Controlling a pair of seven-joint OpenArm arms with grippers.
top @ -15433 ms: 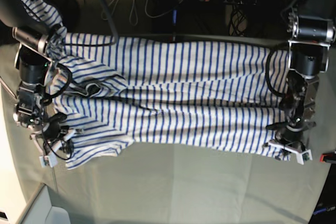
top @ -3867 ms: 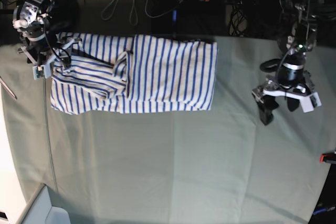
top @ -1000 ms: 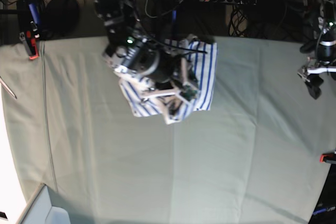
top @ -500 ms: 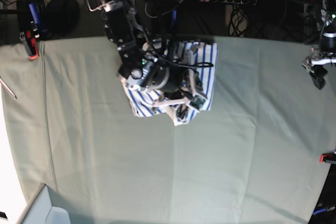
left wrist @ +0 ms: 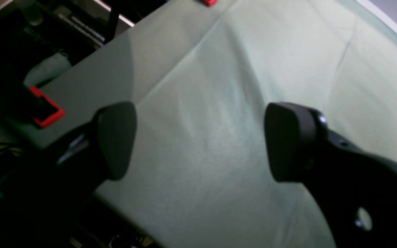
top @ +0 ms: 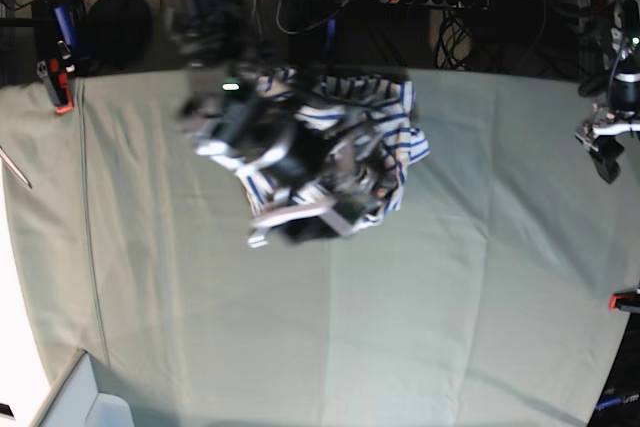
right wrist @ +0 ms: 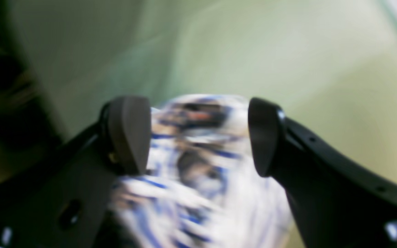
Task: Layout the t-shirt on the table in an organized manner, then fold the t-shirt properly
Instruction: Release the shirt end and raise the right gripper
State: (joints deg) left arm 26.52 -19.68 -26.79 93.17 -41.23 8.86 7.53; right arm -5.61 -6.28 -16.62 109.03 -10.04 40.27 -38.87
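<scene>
The right gripper [right wrist: 198,137], jaws spread wide, hangs blurred over the bunched t-shirt [top: 385,132] near the table's [top: 400,327] far edge. The left gripper [left wrist: 198,141], also wide open and holding nothing, hovers at the side over bare cloth.

The right gripper [top: 300,209] smears into a grey blur in the base view — where its fingers sit against the t-shirt [top: 385,132] cannot be told, and the arm hides much of the cloth. In the right wrist view the t-shirt [right wrist: 198,165] is streaked (stripes barely readable) and cut off at the bottom edge. The left gripper [top: 603,147] sits small at the base view's right edge — its opening unreadable there.
</scene>
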